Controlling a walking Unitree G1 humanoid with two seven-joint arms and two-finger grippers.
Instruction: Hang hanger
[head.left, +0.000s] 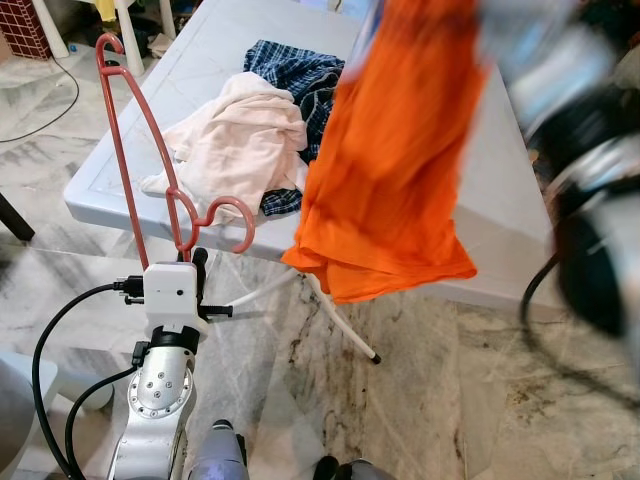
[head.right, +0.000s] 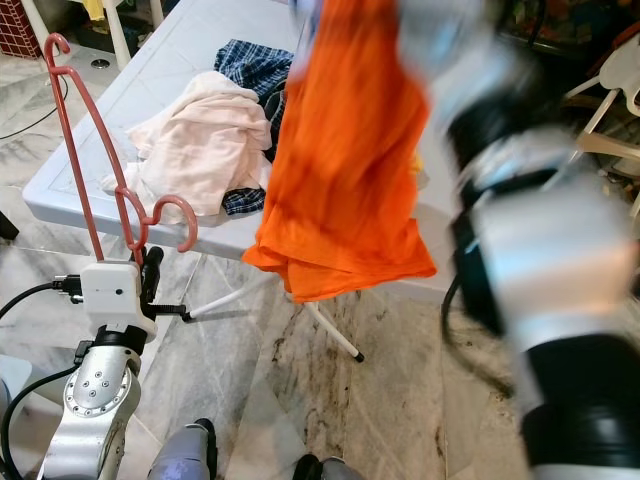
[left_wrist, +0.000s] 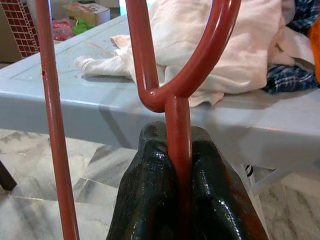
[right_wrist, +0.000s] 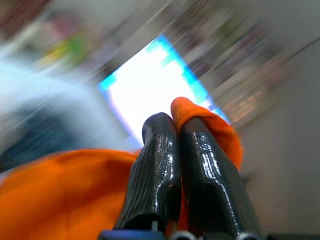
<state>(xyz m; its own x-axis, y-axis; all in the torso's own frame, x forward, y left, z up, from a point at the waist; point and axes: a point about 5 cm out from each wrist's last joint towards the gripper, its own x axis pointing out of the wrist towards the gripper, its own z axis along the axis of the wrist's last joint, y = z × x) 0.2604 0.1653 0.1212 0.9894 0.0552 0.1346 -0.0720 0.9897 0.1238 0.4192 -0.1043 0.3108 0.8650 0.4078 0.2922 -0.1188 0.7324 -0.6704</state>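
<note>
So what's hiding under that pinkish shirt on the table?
A blue checked cloth pokes out from under the pale pink shirt, at its far side and near edge. Both lie on the grey table. Anything else beneath the shirt is covered.

Glossy red-coated hanger (left_wrist: 178, 120) between smooth black fingers (left_wrist: 150, 190) of left hand (left_wrist: 179, 150); matt orange cloth (head.left: 390, 160) (soft, creased) beyond.

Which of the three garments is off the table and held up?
The orange garment, pinched by the right pincer and hanging in the air; the cream garment and blue plaid garment lie heaped on the table.
</note>
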